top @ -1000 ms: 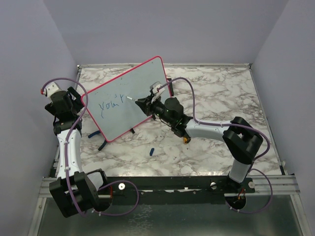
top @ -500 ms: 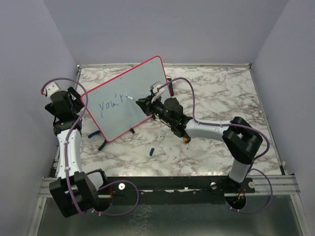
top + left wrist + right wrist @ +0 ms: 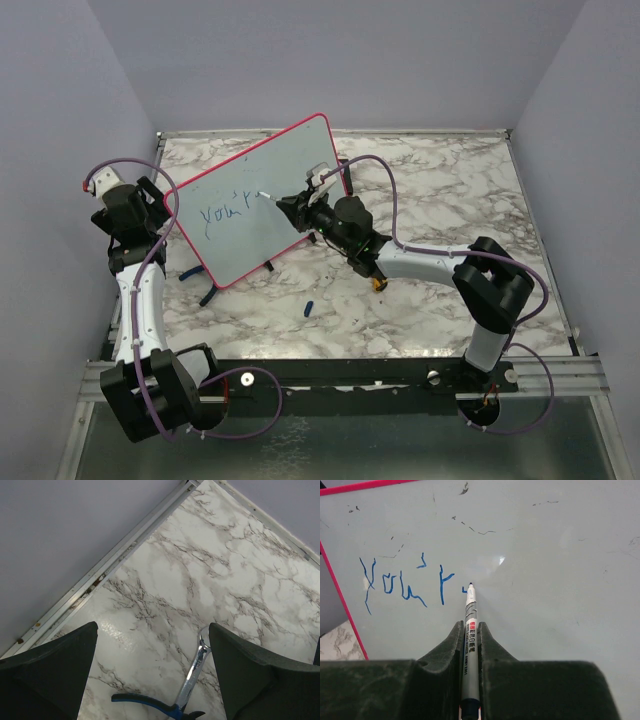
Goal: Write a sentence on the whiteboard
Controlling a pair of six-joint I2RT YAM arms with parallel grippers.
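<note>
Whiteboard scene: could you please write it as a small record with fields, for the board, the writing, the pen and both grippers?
board: whiteboard, red-pink frame, propped on the marble table
writing: sentence, blue, reads "you'r", unfinished
pen: marker, tip at the board just right of the "r"
right gripper: shut on the marker
left gripper: open, empty

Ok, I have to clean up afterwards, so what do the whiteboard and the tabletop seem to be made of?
The whiteboard: smooth pale coated sheet, maybe melamine or painted steel; it shows a glare spot and fine scuffs. Its red-pink frame looks like plastic. The tabletop: marble-patterned with a soft sheen, likely laminate or film rather than stone, but unconfirmed.
</note>
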